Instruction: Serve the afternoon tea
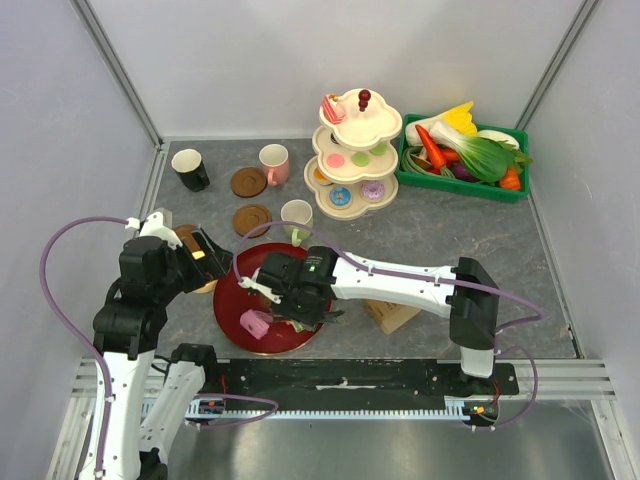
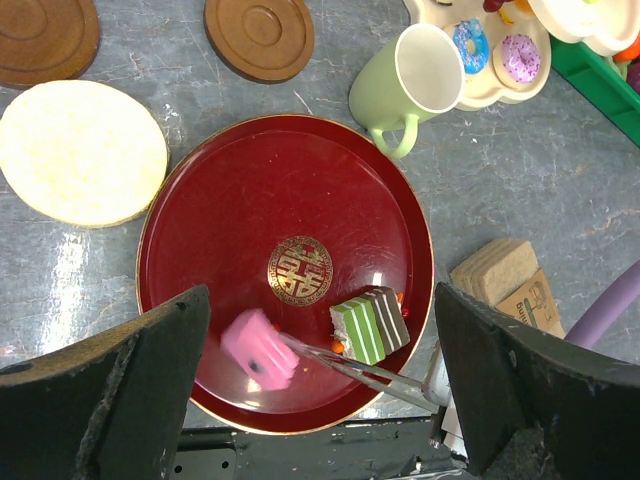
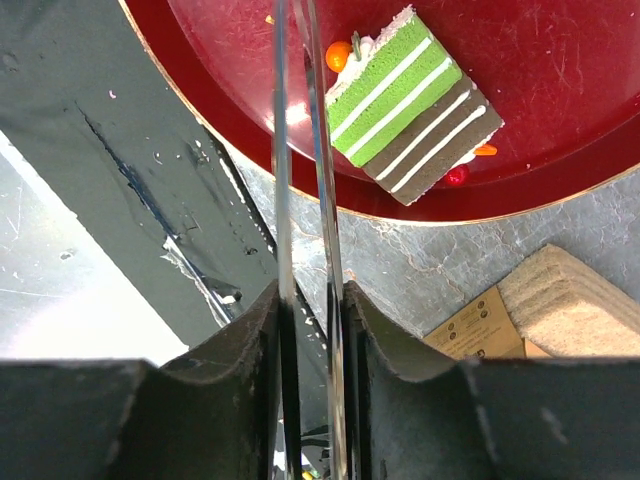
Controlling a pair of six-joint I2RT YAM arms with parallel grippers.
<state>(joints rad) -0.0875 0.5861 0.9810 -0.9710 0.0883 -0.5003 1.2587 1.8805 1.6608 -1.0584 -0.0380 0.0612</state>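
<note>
The top external view looks down from above and behind the arm bases (image 1: 478,362) toward the back wall (image 1: 300,60), holding the whole table (image 1: 450,235). The left wrist view hangs high over the red tray (image 2: 250,190), facing nearly straight down between the left gripper's (image 2: 322,300) spread fingers (image 2: 110,400). The right wrist view sits very near, sighting along the metal tongs (image 3: 281,150) clamped in the right gripper (image 3: 310,300). All three share the tray and the tan block (image 3: 570,290) to that pincer's right. Both wrist views share the striped cake slice (image 3: 410,105) ahead of it.

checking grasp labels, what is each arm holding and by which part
The right gripper clamps the metal tongs near their handle end between its fingers; the tips reach a pink pastry. The left gripper is open and holds nothing.
</note>
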